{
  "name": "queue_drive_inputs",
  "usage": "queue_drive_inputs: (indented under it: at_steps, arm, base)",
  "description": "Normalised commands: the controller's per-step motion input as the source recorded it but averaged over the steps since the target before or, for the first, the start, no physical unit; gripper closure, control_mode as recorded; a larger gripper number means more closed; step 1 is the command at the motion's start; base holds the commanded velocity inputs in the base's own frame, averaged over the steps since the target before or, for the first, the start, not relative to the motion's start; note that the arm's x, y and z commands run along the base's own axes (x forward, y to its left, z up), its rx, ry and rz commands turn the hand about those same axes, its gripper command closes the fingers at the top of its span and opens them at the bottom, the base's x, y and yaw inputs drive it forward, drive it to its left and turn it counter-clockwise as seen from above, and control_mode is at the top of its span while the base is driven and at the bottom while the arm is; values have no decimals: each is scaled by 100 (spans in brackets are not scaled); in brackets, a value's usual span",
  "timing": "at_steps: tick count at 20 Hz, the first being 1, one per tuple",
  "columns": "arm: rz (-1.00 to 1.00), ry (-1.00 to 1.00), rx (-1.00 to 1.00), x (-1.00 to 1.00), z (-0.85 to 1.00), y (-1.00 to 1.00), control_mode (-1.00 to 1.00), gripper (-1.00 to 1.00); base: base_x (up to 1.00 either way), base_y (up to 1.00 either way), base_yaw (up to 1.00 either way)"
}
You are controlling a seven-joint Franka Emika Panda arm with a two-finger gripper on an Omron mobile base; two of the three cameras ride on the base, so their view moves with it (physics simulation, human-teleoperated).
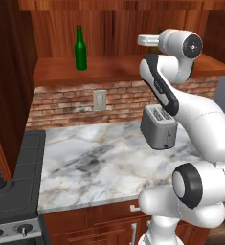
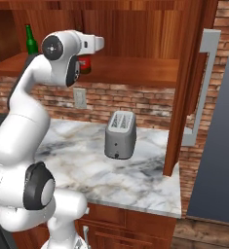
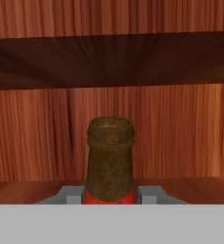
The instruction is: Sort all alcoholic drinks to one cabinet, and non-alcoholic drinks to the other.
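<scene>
One green bottle (image 1: 80,49) upper left on the cabinet shelf (image 1: 109,69), one toaster (image 1: 158,127) mid-frame on the counter (image 1: 85,162). Gripper (image 3: 110,198) clamped on the one brown bottle (image 3: 110,159).

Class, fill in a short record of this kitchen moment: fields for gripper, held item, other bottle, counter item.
gripper: gripper shut on brown bottle, inside the open cabinet
held item: brown bottle, red label, upright between the fingers
other bottle: green bottle, upright on the cabinet shelf, left of the arm
counter item: toaster on the marble counter
</scene>
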Motion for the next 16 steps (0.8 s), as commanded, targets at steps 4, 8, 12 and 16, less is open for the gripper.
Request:
queue_drive_inputs:
  at_steps: [4, 8, 12, 16]
  arm:
    - [0, 0, 0, 41, -13, 0, -100, 100]
    - [0, 0, 0, 38, -11, 0, -100, 100]
    - [0, 0, 0, 37, -9, 0, -100, 100]
    - [0, 0, 0, 36, -6, 0, -100, 100]
  base:
    - [0, 0, 0]
    - [0, 0, 0]
    - [0, 0, 0]
    - [0, 0, 0]
